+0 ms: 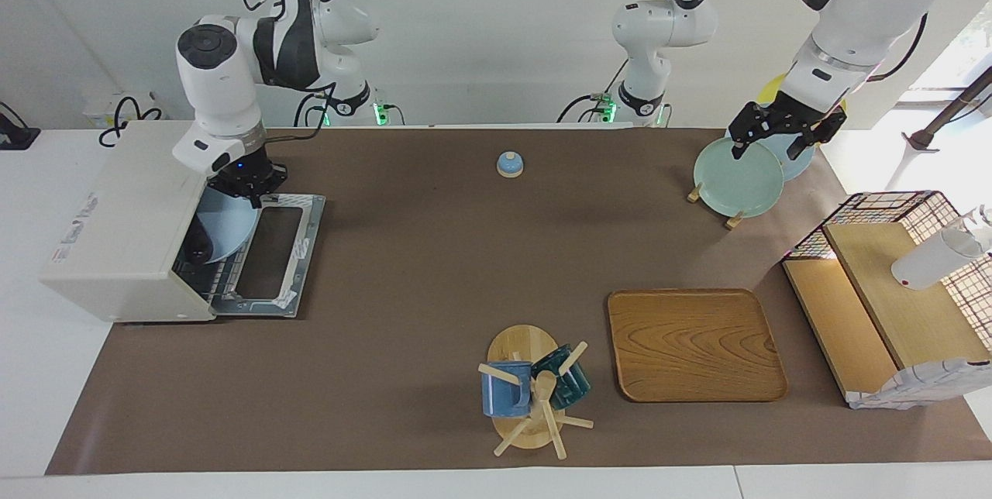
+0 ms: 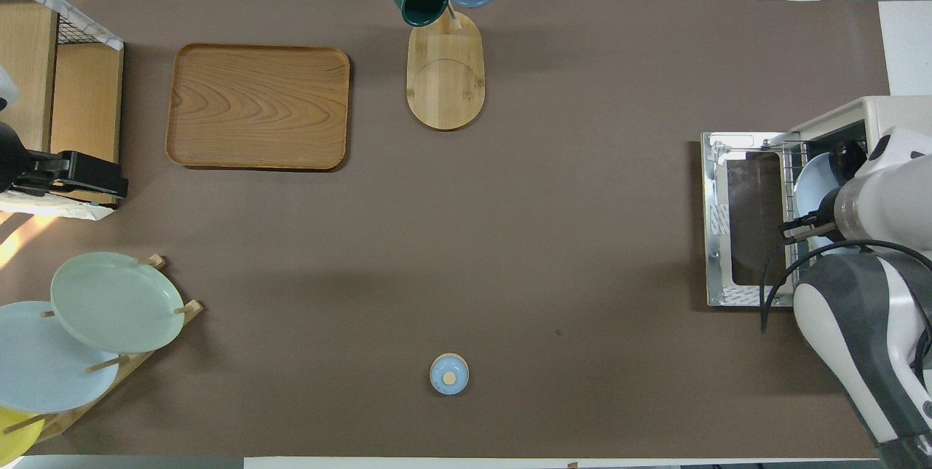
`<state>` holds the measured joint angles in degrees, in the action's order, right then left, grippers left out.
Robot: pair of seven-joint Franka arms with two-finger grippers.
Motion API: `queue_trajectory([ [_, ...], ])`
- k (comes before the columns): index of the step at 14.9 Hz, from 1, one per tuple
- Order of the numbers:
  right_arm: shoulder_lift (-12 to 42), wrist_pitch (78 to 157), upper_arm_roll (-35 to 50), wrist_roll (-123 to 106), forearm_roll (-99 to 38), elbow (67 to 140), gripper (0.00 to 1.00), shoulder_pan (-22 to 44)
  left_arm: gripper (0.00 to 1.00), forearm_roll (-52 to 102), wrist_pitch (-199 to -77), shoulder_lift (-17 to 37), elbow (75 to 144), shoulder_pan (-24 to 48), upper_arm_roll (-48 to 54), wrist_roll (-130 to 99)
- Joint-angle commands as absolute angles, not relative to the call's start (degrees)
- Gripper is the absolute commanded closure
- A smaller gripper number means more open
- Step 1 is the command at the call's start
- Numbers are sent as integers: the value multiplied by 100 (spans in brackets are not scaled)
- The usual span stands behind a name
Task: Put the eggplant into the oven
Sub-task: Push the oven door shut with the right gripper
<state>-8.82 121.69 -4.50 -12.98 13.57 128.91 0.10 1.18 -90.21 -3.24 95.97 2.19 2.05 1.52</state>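
Observation:
The cream-white oven (image 1: 124, 228) stands at the right arm's end of the table with its glass door (image 1: 271, 251) dropped open. A pale blue plate (image 1: 225, 232) sits in the opening on the rack. On that plate lies the eggplant (image 1: 200, 245), of which only one dark glossy end shows. From above, the eggplant (image 2: 847, 156) is just inside the oven (image 2: 885, 113). My right gripper (image 1: 246, 193) is shut at the plate's rim nearest the robots, over the door's hinge. My left gripper (image 1: 771, 144) hangs open near the plate rack, holding nothing.
A plate rack (image 1: 736, 177) with green, blue and yellow plates stands at the left arm's end. Farther out are a wire-and-wood shelf (image 1: 891, 290), a wooden tray (image 1: 694, 344) and a mug tree (image 1: 531, 390). A small blue bell (image 1: 510, 164) sits near the robots.

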Motion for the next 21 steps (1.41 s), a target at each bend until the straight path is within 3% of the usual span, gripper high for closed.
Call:
queue_trajectory([
  [1, -1204, 12795, -360, -1336, 1415, 13613, 100, -114, 0, 53, -8824, -352, 9527, 114, 308, 9],
  [7, -941, 13060, -360, -1310, 1371, 13614, 100, -184, 0, 149, -8842, -360, 9527, 105, 308, -114],
  [8, -932, 13087, -360, -1310, 1371, 13623, 93, -202, 0, 149, -8842, -352, 9527, 97, 299, -114],
  [9, -932, 13087, -360, -1310, 1371, 13623, 76, -202, 0, 149, -8850, -352, 9536, 97, 299, -114],
  [10, -914, 13078, -352, -1327, 1371, 13580, 65, -193, 0, 149, -8851, -352, 9536, 114, 299, -114],
  [12, -791, 12825, -343, -1380, 1240, 13195, 52, -141, 0, 149, -8851, -334, 9536, 132, 290, -123],
  [14, -599, 12018, -308, -1336, 749, 12510, 52, 95, 0, 141, -8877, -334, 9536, 132, 290, -97],
  [15, -528, 11919, -308, -1292, 573, 12368, 54, 314, 0, 141, -8886, -334, 9536, 123, 290, -88],
  [19, -108, 12531, -308, -432, 554, 12471, 100, 878, 0, 141, -8904, -325, 9536, 123, 290, -79],
  [21, 236, 13032, -308, -308, 554, 12594, 100, 905, 0, 141, -8868, -334, 9536, 123, 290, -88],
])
